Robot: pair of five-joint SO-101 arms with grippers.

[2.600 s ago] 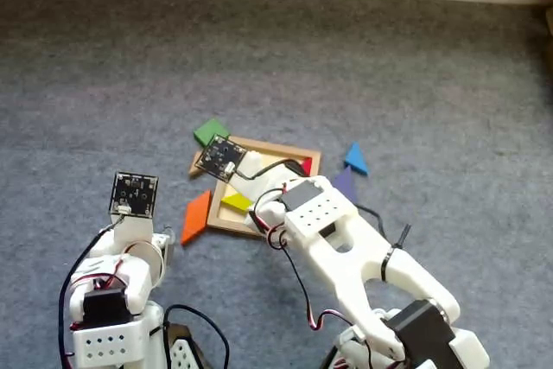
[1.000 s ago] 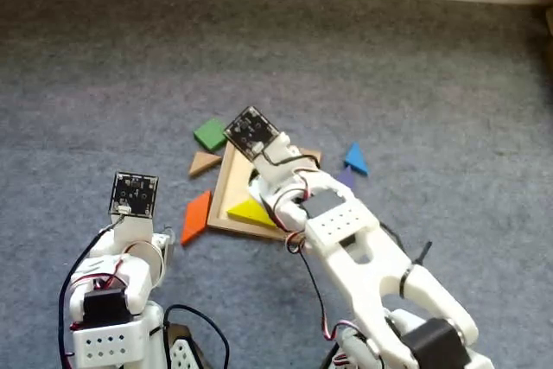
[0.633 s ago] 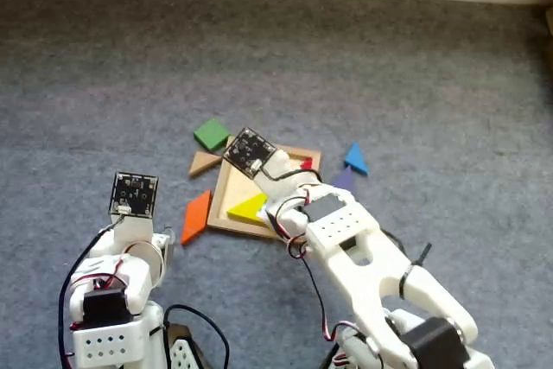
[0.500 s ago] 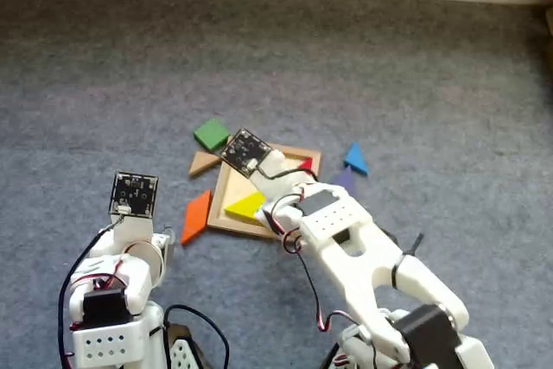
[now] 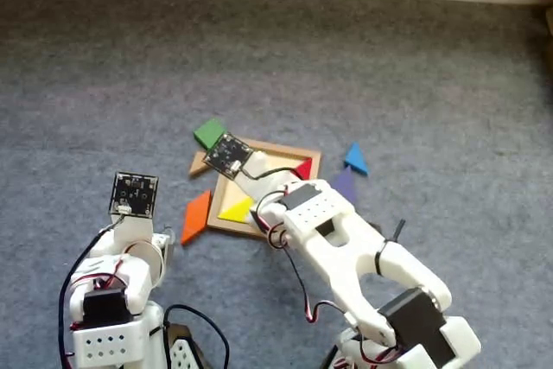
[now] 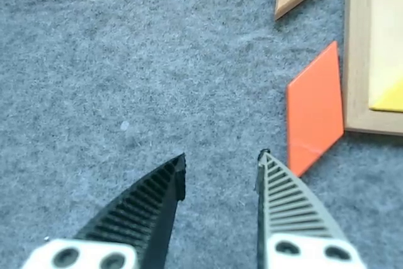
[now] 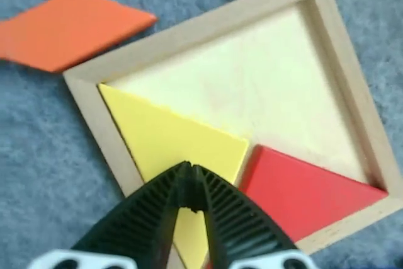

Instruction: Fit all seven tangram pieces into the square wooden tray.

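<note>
Right gripper point(image 7: 189, 194) closed, empty, over yellow triangle point(image 7: 170, 140) | left gripper point(image 6: 220, 162) open | risk: I shove yellow onto red triangle point(image 5: 302, 168) at its 2 o'clock, skidding tray point(image 7: 189, 36).

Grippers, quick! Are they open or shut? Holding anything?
Left gripper: open, holding nothing.
Right gripper: shut, empty, over the yellow triangle.
</note>
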